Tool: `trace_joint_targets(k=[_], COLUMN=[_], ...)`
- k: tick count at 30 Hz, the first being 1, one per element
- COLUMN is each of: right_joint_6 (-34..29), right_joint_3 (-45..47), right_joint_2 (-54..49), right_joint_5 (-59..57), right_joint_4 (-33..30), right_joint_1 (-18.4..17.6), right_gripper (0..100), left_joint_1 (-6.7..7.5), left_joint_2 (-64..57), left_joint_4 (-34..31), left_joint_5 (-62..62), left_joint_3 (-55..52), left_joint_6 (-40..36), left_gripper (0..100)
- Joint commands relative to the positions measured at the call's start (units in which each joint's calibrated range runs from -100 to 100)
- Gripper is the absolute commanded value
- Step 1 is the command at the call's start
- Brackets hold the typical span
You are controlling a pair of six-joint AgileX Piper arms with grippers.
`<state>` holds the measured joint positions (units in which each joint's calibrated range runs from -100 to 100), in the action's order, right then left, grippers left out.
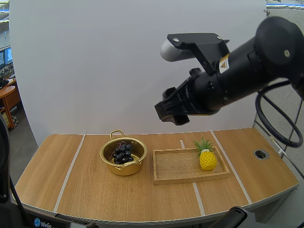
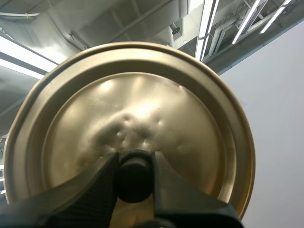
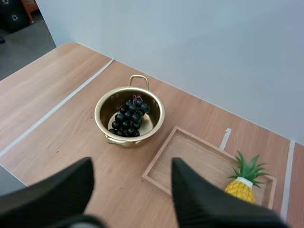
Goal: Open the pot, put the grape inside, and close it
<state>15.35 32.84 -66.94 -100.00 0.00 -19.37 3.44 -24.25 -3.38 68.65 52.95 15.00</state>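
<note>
My left gripper [image 2: 134, 162] holds the lid [image 2: 142, 109] of the pot. Its two black fingers [image 2: 95, 190] pinch the small black knob [image 2: 134, 180] in the middle of the lid, one finger on each side. The lid is round and gold, and it has some little bumps near the knob.

My right gripper [image 3: 132, 166] hangs high up over the table [image 1: 80, 185]. Its two fingers [image 3: 57, 190] stand far apart and hold nothing. From the high view, my right arm [image 1: 247, 66] reaches in from the right side, well above all the things.

Down on the brown wooden table, the gold pot [image 1: 124, 169] sits a bit left of the middle. It is open, with no lid on it. The dark grapes [image 1: 122, 153] lie inside the pot, on its bottom. The pot has a handle on its near side and one on its far side.

Just to the right of the pot lies a flat wooden tray [image 1: 178, 166]. They are close, but I cannot tell if they touch. A little yellow pineapple [image 1: 207, 159] with green leaves stands upright in the tray, at its right end.

Near the right edge of the table there is a small round hole [image 1: 260, 154].

Behind the table stands a white wall [image 1: 95, 71].
</note>
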Motion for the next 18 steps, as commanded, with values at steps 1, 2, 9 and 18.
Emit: trace_joint_targets(k=[1, 2, 9, 18], right_joint_6=[-1.07, -1.61, -1.98, -2.31], right_joint_3=[2.72, 3.26, 3.85, 3.85], right_joint_2=[-2.54, -2.89, -2.89, -2.89], right_joint_5=[0.0, 0.0, 0.0, 0.0], right_joint_4=[-0.94, -1.19, 0.0, 2.19], right_joint_1=[0.22, 0.22, 0.22, 0.29], right_gripper=[0, 0, 0, 0], left_joint_1=[0.1, 0.1, 0.1, 0.1], left_joint_2=[-0.19, -0.19, -0.19, -0.19], left_joint_4=[-0.94, -0.94, -0.94, -0.94], left_joint_5=[-2.35, -2.35, -2.35, -2.35], left_joint_3=[0.21, 0.21, 0.21, 0.21], left_joint_6=[-0.3, -0.3, -0.3, -0.3], left_gripper=[0, 0, 0, 0])
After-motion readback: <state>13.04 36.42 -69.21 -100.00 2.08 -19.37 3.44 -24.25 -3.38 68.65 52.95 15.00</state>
